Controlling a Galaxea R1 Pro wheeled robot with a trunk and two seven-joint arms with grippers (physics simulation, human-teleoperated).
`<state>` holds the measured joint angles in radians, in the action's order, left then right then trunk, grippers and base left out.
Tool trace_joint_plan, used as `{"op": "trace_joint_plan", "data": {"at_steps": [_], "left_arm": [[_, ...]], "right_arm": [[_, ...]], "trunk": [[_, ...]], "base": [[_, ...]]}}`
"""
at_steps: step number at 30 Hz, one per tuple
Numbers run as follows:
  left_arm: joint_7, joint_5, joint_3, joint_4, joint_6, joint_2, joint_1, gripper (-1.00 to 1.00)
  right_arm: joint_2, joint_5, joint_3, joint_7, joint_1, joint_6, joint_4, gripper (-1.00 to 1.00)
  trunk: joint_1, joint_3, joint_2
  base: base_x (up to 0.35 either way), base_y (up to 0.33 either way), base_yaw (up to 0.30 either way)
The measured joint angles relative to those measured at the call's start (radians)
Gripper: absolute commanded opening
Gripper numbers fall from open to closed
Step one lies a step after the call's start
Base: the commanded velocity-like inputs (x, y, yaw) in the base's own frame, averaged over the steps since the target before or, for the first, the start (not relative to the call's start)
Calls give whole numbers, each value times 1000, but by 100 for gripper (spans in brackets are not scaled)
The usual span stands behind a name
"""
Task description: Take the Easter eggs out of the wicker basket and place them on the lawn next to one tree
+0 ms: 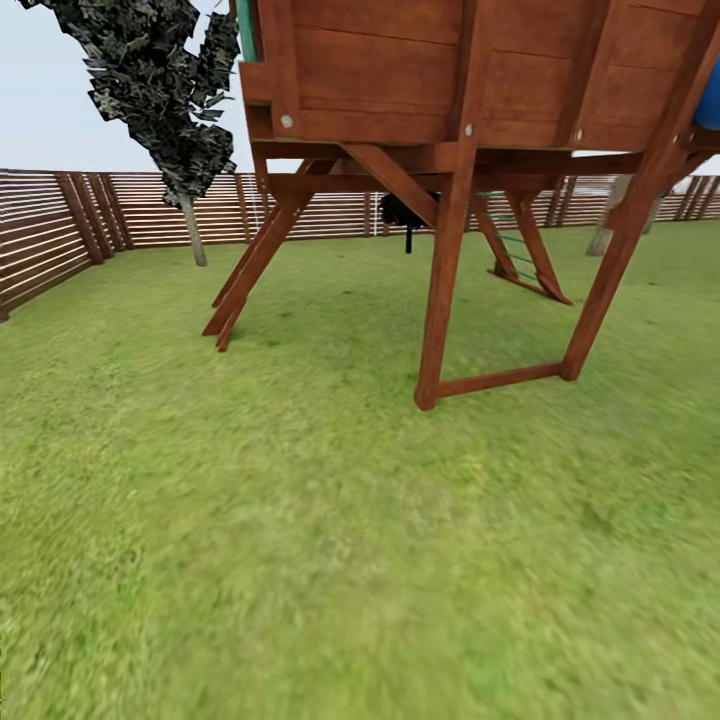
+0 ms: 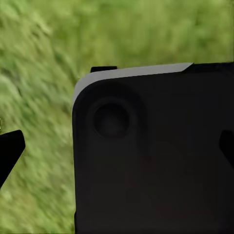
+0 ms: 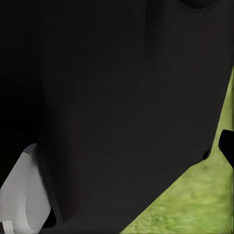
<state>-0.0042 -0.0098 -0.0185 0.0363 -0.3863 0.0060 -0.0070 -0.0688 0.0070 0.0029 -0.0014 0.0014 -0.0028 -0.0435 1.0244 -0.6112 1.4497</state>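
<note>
Travelling, by the look of it: lawn point(image 1: 300, 560) ahead, wooden play tower point(image 1: 450, 150) at twelve o'clock, slatted fence point(image 1: 60, 230) behind, dark narrow tree point(image 1: 165, 90) at eleven. No basket or eggs in sight. Cannot tell either pincer's state. Next: locating the basket.

I was steering through a fenced garden: green lawn point(image 1: 330, 560), a wooden play tower point(image 1: 470, 150) at twelve o'clock, a slatted brown fence point(image 1: 60, 230) at ten.
</note>
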Motion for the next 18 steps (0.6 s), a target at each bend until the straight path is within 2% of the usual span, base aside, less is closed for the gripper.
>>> {"op": "trace_joint_plan", "data": {"at_steps": [11, 18], "left_arm": [[0, 0, 0, 0, 0, 0, 0, 100], [0, 0, 0, 0, 0, 0, 0, 100]], "right_arm": [[1, 0, 0, 0, 0, 0, 0, 100], [0, 0, 1, 0, 0, 0, 1, 100]], "trunk": [[0, 0, 0], [0, 0, 0]], "base": [[334, 0, 88], [332, 0, 207]]}}
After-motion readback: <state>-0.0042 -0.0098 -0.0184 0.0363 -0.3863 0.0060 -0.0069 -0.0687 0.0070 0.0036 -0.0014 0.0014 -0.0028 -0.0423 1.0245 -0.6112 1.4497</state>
